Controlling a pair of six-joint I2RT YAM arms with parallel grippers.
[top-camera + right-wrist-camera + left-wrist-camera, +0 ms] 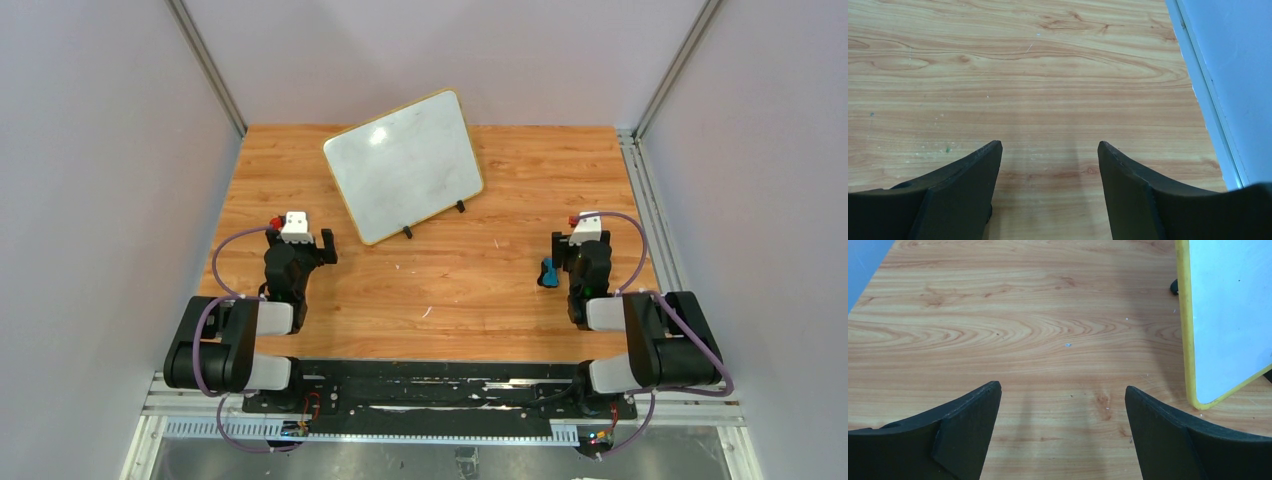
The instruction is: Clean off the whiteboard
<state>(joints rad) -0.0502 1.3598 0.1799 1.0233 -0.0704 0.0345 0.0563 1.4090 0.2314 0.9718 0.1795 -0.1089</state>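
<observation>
Open left hand (1062, 387), open right hand (1049, 144), whiteboard (403, 165) beyond, face smudged white

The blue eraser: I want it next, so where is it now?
In the top view the blue eraser lies on the right side of the table, close beside the right gripper on its inner side, well apart from the whiteboard.

The rounded white whiteboard (405, 165) has a thin yellow frame and black feet. The bench (470, 290) shows orange-brown wood grain. The small eraser (547, 272) is blue.
</observation>
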